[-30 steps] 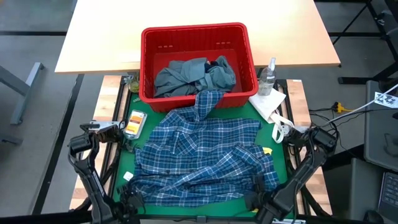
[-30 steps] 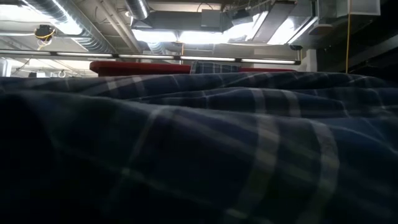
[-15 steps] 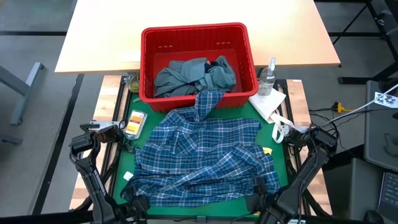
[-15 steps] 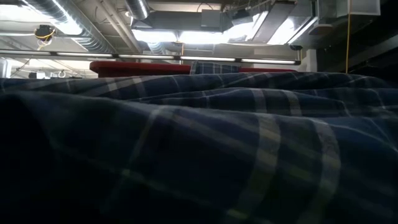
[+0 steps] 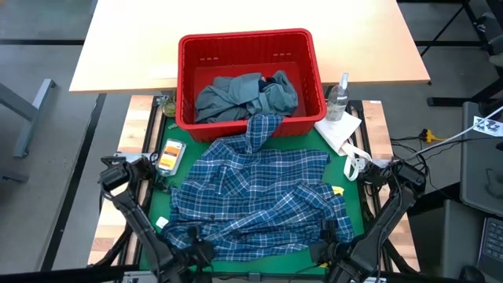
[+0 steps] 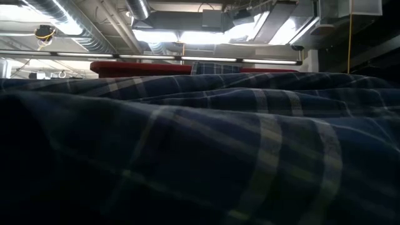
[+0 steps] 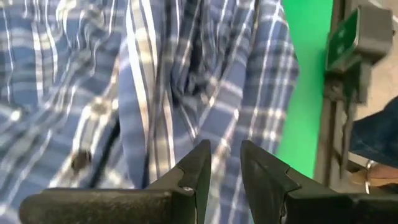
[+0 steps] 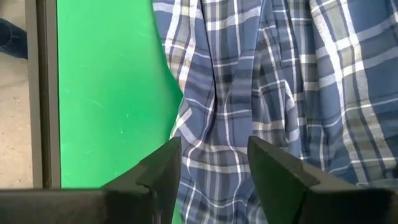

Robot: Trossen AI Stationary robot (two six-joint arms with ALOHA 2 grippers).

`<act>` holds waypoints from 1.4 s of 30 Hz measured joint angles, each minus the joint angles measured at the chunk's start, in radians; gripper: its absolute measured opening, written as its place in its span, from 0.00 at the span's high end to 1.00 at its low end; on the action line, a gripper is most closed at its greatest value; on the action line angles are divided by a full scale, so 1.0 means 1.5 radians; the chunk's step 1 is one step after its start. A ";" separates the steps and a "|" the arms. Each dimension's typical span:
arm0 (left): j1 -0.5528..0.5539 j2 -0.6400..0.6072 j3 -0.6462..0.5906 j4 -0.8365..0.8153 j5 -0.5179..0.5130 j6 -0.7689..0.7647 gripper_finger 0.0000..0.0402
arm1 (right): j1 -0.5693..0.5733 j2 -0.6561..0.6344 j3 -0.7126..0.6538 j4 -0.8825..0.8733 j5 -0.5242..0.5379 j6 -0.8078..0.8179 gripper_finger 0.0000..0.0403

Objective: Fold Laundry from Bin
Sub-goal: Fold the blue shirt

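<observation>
Plaid shirt (image 5: 255,196) lies spread and rumpled on the green mat (image 5: 338,161), just in front of the red bin (image 5: 250,47); one sleeve or tail climbs up over the bin's near rim. Inside the bin sits a grey-blue garment (image 5: 236,94) with a bit of dark navy fabric (image 5: 279,79) beside it. Small yellow piece visible at the shirt's right edge.

Left gripper (image 7: 224,163) hovers low over the shirt's near left corner, the side farthest from the bin; fingers narrow, a small gap between them, nothing pinched as far as the wrist view shows. Right gripper (image 8: 214,158) is over the near right hem, where plaid meets bare mat; fingers stand wide, empty.

Handling guess: thin woven cotton, light, floppy, no stiffness; it will drape and bunch when lifted, and folds will drag on the mat. Buttons and placket give slightly firmer lines. Best hold is probably the hem corners or shoulder seams, pinching a single layer at an edge, not a wrinkle in the middle. The part hooked over the bin rim may snag when pulled.

Surface: green mat on a slatted wooden tabletop, with a pale table (image 5: 236,20) behind the bin. Right of the bin: spray bottle (image 5: 339,94) and white paper towel (image 5: 338,130). Left of the bin, nearer me: small orange-and-white packet (image 5: 170,153). The low camera is mostly blocked by plaid; above it, ceiling ducts and strip lights.
</observation>
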 joint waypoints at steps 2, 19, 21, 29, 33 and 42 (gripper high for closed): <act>0.020 0.000 0.000 0.019 0.000 0.040 0.79 | 0.000 0.000 0.000 0.000 0.000 -0.001 0.54; 0.128 0.000 0.000 0.147 0.076 0.238 0.79 | -0.001 0.000 0.000 0.004 0.000 -0.005 0.54; 0.130 0.000 0.000 0.147 0.076 0.238 0.79 | -0.001 0.000 0.000 0.004 0.000 -0.005 0.54; 0.133 0.048 -0.001 0.175 0.099 0.260 0.79 | 0.000 0.000 0.000 0.008 0.011 -0.005 0.54; 0.137 0.063 -0.001 0.180 0.087 0.272 0.79 | -0.001 0.000 0.000 0.013 0.018 -0.005 0.54; 0.164 0.072 -0.001 0.177 0.087 0.273 0.80 | -0.001 -0.001 0.000 0.018 0.025 -0.005 0.54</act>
